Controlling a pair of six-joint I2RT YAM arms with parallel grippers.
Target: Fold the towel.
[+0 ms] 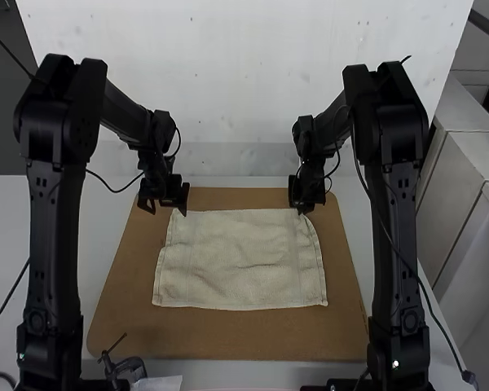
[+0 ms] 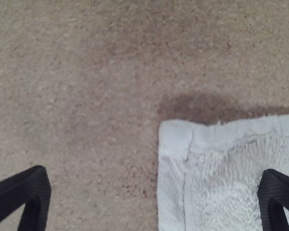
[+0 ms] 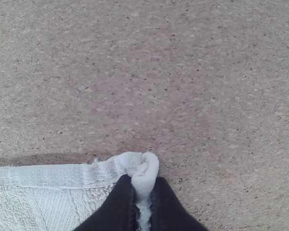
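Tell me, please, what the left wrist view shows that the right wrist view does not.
Left wrist view: the left claw, open, and an ungripped corner of the towel, lying flat.
Right wrist view: the right claw, shut on a pinched, bunched corner.
Both: part of the pale towel, its hemmed edge, and the brown board.

I can't make out any lettering, number, label or sign from where I stand.
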